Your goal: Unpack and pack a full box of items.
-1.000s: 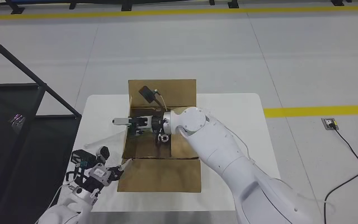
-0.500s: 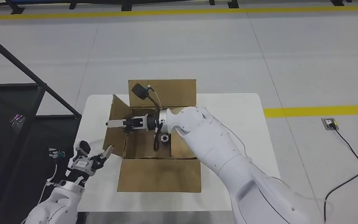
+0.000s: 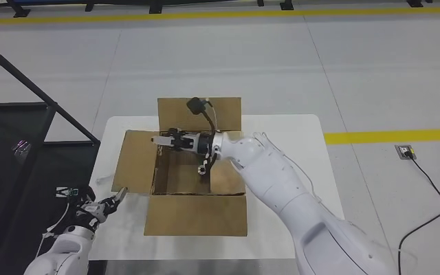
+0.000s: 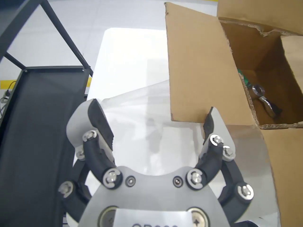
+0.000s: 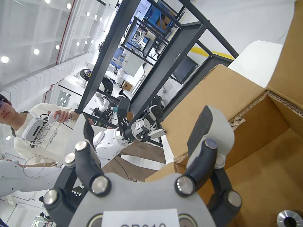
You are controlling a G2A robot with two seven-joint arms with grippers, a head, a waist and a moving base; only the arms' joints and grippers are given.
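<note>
The open brown cardboard box (image 3: 196,214) was set mid-way on the white table (image 3: 289,137). The right gripper (image 3: 159,139) was held above its left rear corner, jaws spread, empty. The left gripper (image 4: 152,108), likewise spread and empty, was placed just beside the outfolded left flap.

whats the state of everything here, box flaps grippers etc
cardboard box: open, right flap folded in, other flaps folded out
left flap: folded outward
left gripper: open, empty
right gripper: open, empty
metal part: lying inside the box
clear plastic sheet: flat on the table
</note>
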